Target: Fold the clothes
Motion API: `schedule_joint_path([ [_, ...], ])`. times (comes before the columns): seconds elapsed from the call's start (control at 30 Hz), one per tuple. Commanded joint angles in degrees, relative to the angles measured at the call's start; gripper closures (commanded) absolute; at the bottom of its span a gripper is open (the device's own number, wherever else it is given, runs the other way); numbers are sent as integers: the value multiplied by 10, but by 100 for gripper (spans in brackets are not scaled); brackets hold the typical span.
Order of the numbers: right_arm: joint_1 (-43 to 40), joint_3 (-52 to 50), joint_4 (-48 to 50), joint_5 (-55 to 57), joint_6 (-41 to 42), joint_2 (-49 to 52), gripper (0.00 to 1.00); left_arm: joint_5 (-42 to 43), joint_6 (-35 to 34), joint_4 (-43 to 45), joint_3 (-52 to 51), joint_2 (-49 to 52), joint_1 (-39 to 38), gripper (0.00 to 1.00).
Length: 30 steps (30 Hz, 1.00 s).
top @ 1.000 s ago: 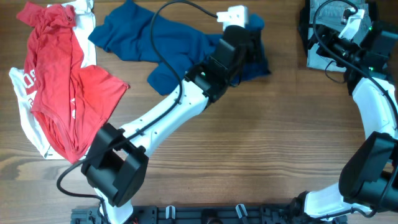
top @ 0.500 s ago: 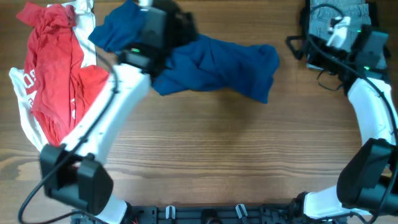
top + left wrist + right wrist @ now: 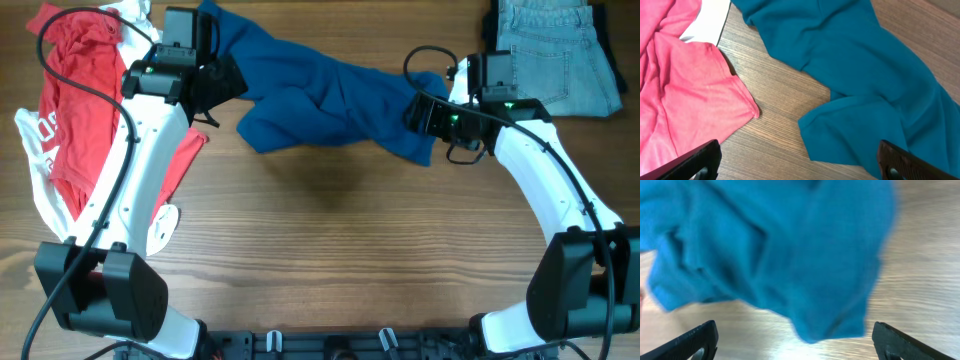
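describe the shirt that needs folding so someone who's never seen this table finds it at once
Look along the far edge of the wooden table, where the garments lie. The dark blue shirt is the crumpled one in the middle, between the red shirt at the left and the light blue jeans at the right. It alone is plain deep blue, with no print.

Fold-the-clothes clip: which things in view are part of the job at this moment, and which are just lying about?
Part of the job:
- blue shirt, crumpled, not yet folded
- left tool and right tool, both open, one by each end of it

Lying about:
- red shirt, at the left
- jeans, at the far right corner
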Motion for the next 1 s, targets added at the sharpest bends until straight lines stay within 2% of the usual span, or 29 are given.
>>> schedule_joint_path([
  [0.0,0,-20,6,35,23,-3,12,-5,3,-3,3,2,3,0],
  [0.03,0,-21,10,34,23,-1,18,-5,3,-3,3,2,3,0],
  [0.17,0,-22,37,-10,-6,21,32,-5,3,-2,3,2,3,0],
  [0.4,0,-22,81,-14,-22,55,50,-5,3,-2,3,2,3,0],
  [0.47,0,-22,97,-14,-24,59,59,-5,3,-2,3,2,3,0],
  [0.5,0,-22,107,-14,-32,60,71,-5,3,-2,3,2,3,0],
  [0.53,0,-22,120,-13,-37,60,76,-5,3,-2,3,2,3,0],
  [0.67,-4,14,161,-14,-34,56,76,-10,3,-1,3,2,3,2],
  [0.7,-6,37,161,-14,-34,53,86,-15,3,-1,3,2,3,2],
  [0.83,-21,144,139,-11,-37,44,94,-21,3,0,3,2,3,1],
  [0.87,-38,203,127,-12,-37,45,95,-21,3,0,3,2,3,1],
  [0.97,-55,238,114,-12,-37,45,96,-21,3,0,3,2,3,0],
])
